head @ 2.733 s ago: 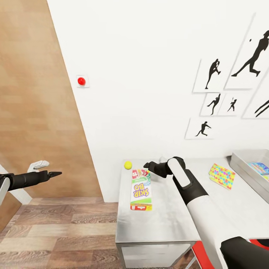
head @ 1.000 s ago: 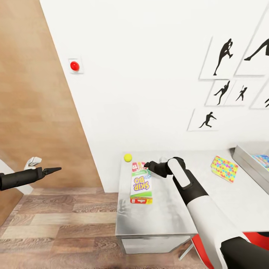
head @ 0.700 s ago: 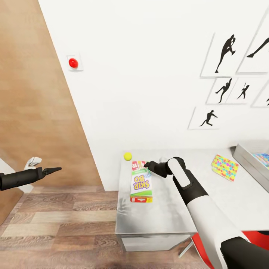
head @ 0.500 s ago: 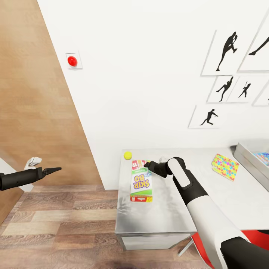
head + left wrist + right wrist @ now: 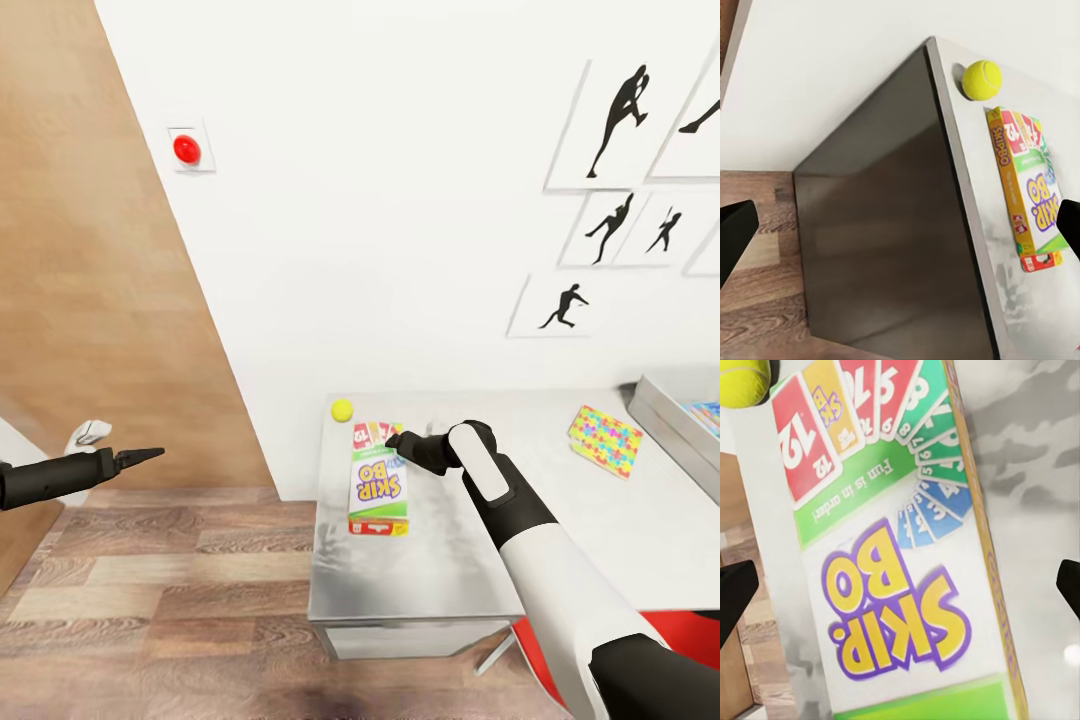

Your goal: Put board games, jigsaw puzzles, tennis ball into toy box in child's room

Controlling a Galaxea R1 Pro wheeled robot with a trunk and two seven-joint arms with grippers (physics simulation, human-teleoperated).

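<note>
over at the near-left end of the pale bench [image 5: 440, 570] the skip bo game box [image 5: 378, 479] lies flat, lettered face up, with the tennis ball [image 5: 342, 409] just beyond its far end, near the bench's back corner by the white wall. right claw [image 5: 392, 441] hangs just above the box's far right edge; in the right wrist view its two dark fingertips [image 5: 735, 592] sit at opposite edges of the picture, spread wide, with the box [image 5: 904, 555] between them and nothing pinched. left claw [image 5: 150, 454] is held out over the wood-plank floor [image 5: 170, 590], well apart from the bench; its tips [image 5: 733, 232] in the left wrist view are likewise spread, framing the bench's dark side panel, the ball [image 5: 982, 79] and the box [image 5: 1027, 187]. further right on the bench one jigsaw puzzle [image 5: 604, 439] lies flat, and beyond it stands the toy box [image 5: 668, 422], cut off at the picture's edge, with something colourful inside it.
</note>
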